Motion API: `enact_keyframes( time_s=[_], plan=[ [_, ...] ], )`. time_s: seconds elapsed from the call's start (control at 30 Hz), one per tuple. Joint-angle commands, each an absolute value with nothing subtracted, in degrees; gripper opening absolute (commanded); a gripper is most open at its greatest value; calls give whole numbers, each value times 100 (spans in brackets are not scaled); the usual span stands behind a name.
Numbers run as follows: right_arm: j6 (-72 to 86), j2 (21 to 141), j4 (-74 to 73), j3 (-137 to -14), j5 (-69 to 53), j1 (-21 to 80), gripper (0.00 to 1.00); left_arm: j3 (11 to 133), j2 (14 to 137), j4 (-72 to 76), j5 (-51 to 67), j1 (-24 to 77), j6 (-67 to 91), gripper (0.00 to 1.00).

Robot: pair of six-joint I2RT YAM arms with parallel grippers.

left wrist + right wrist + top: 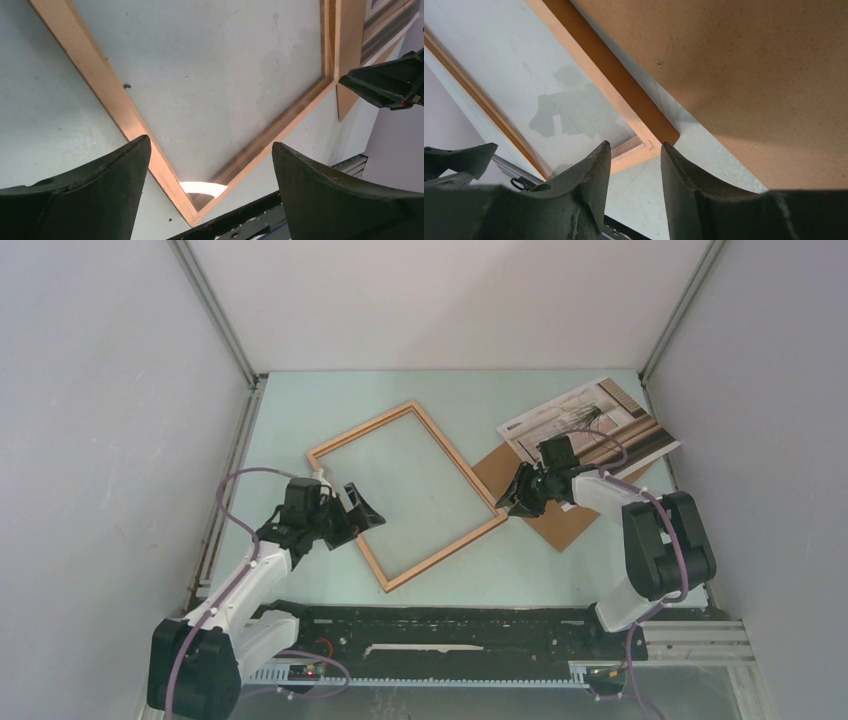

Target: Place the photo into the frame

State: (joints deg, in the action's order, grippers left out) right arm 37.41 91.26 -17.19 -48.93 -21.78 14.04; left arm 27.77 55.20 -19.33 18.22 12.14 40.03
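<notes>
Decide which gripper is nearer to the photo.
Right. The right gripper hovers at the frame's right corner, near the photo; the left gripper is over the frame's left side.

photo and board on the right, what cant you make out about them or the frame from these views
- photo: top external, near edge hidden behind the right arm; print detail too small.
- backing board: top external, partly under the photo and arm; cut off by the right wrist view's edges.
- frame: glass or none, unclear in every view; left wrist view cuts off its far side.
</notes>
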Motion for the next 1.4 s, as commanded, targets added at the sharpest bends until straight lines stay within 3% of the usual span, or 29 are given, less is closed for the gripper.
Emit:
enact_keyframes(
  time_s=[0.0, 0.3, 0.47, 1.03, 1.37],
  plan=[
    [3662, 9259, -1479, -5054, -2390, 1372, 49, 2830, 5527, -1604, 2052, 1234, 3902, 97],
    [3560, 8889, -1668, -5054, -2211, 1371, 47, 2821, 5600, -1659, 1824, 1239, 3940, 98],
    [3549, 8785, -1755, -5054, -2216, 1405, 49, 2961, 5581, -2040, 1092, 1218, 4136, 97],
    [3713, 9520, -1343, -5054, -2083, 1794, 48, 2492, 5853, -1611, 996, 1222, 4577, 94],
    [4276, 9560, -713, -4992, -2816, 2038, 48, 2490, 6467, -1323, 1113, 1239, 4535, 93]
  ],
)
